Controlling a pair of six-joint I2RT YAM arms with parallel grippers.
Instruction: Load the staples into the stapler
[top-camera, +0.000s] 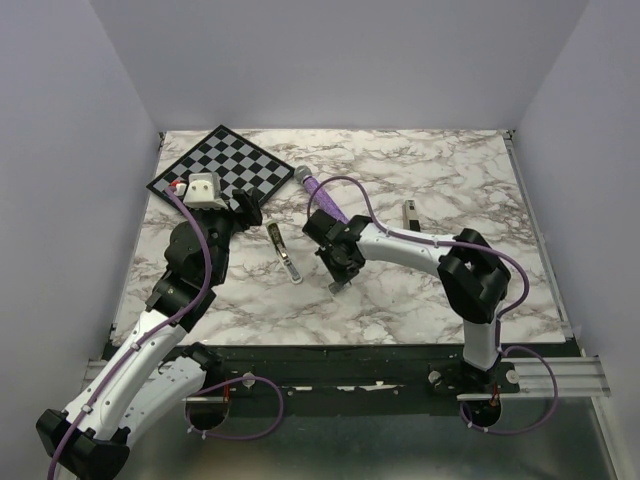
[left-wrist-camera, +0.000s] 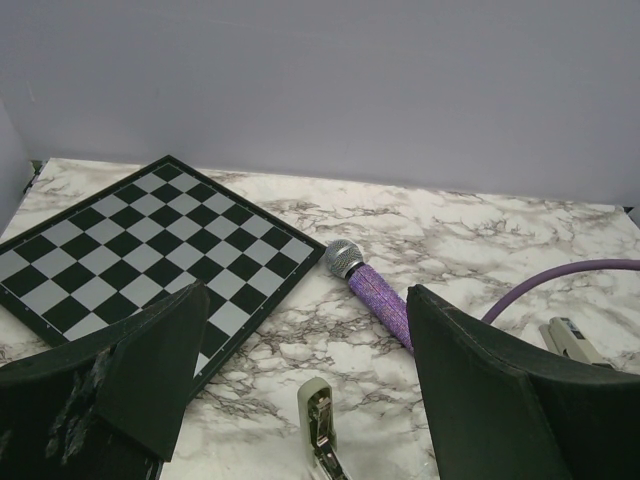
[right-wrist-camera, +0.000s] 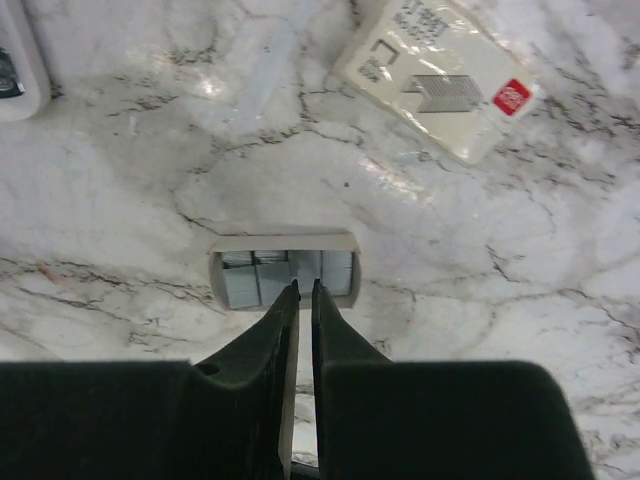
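Right gripper fingers stand almost together over the staples in their small tray; whether they pinch any cannot be told. Left gripper gapes wide. An off-centre squeeze could scatter the staples.

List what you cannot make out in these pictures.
- Right wrist view: whether the right gripper grips any staples; its fingertips cover the contact.
- Left wrist view: the stapler is cut off by the bottom edge.
- Top view: the staples are too small, hidden under the right gripper.
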